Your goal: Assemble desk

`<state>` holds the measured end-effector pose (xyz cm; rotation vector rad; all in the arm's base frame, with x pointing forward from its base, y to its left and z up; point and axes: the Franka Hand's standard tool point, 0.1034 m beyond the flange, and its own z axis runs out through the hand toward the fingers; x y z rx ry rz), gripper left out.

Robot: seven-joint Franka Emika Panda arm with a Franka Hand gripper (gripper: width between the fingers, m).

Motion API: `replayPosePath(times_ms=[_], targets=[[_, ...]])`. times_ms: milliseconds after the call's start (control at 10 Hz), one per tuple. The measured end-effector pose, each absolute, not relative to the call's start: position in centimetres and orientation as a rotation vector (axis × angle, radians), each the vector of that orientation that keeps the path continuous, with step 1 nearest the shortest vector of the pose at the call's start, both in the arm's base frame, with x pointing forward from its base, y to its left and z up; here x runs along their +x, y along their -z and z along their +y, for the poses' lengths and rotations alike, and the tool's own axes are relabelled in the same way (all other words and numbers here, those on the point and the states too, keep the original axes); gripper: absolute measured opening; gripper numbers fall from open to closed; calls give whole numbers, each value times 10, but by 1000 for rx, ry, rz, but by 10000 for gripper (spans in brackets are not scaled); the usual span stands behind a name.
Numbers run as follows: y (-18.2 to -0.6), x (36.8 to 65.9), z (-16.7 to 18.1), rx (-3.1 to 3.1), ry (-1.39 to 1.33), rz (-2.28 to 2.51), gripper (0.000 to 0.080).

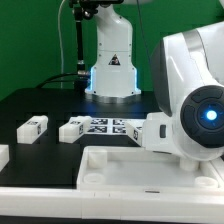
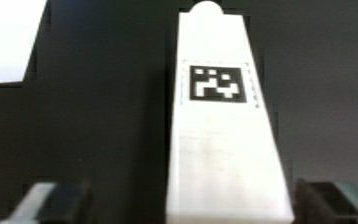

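Note:
The white desk tabletop (image 1: 120, 165) with its raised rim lies at the front of the black table. My gripper (image 1: 172, 138) hangs low at the exterior view's right, over a white square leg (image 1: 153, 128) beside the tabletop's far edge. In the wrist view that leg (image 2: 220, 110), bearing a marker tag, runs lengthwise between my fingertips (image 2: 44, 203). My gripper (image 2: 185, 205) is open: one finger sits close to the leg and the other stands well clear. Two more legs (image 1: 35, 125) (image 1: 72, 130) lie loose farther to the left.
The marker board (image 1: 112, 126) lies flat in the middle, behind the tabletop. The robot base (image 1: 110, 65) stands at the back. Another white part (image 1: 3, 155) shows at the exterior view's left edge. A white surface (image 2: 5, 40) fills a corner of the wrist view.

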<state>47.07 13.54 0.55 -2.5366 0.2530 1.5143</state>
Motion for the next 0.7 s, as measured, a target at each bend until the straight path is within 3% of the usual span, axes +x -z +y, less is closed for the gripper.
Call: replayPosePath(times_ms=[200,500,700], targets=[[-6,471,135,-2537,-1515,252,294],[-6,471,135,-2536,-1509,246,294],[-23,482,130,-2545,-1453,199,294]])
